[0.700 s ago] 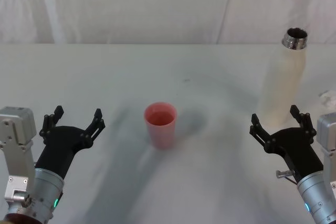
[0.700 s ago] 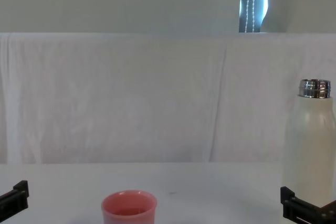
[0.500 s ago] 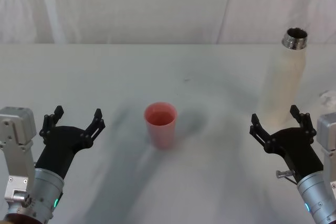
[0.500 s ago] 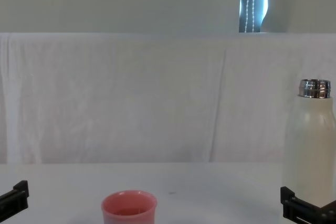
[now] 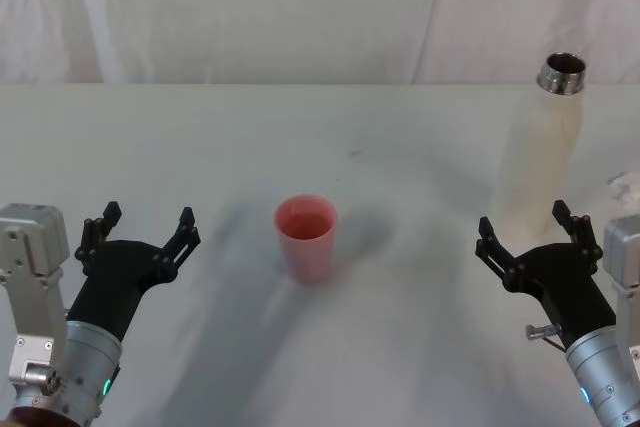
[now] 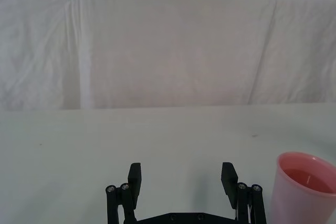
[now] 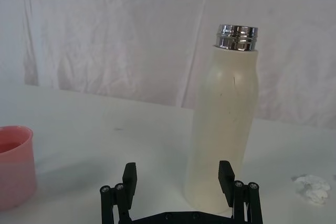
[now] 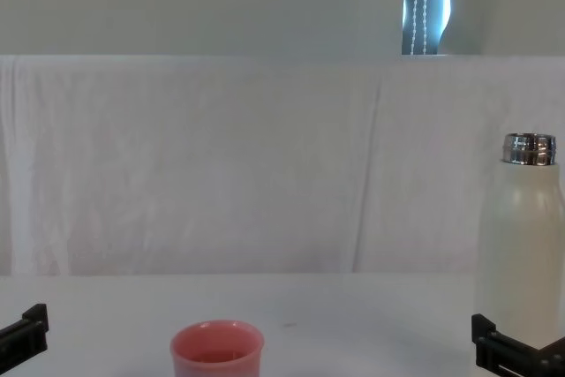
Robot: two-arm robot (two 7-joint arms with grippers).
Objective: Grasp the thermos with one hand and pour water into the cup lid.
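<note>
Both grippers' jaws spread, right gripper (image 5: 528, 232) before thermos (image 5: 540, 147), left gripper (image 5: 140, 227) beside cup lid (image 5: 306, 237)

Head camera high, angled down over tabletop (image 5: 400, 127), chest camera low, level across its far edge toward white backdrop (image 8: 221, 165), each wrist camera just behind its jaws facing forward, cup lid (image 5: 306, 238) and thermos (image 5: 540, 152) common to head, chest, right wrist views
</note>
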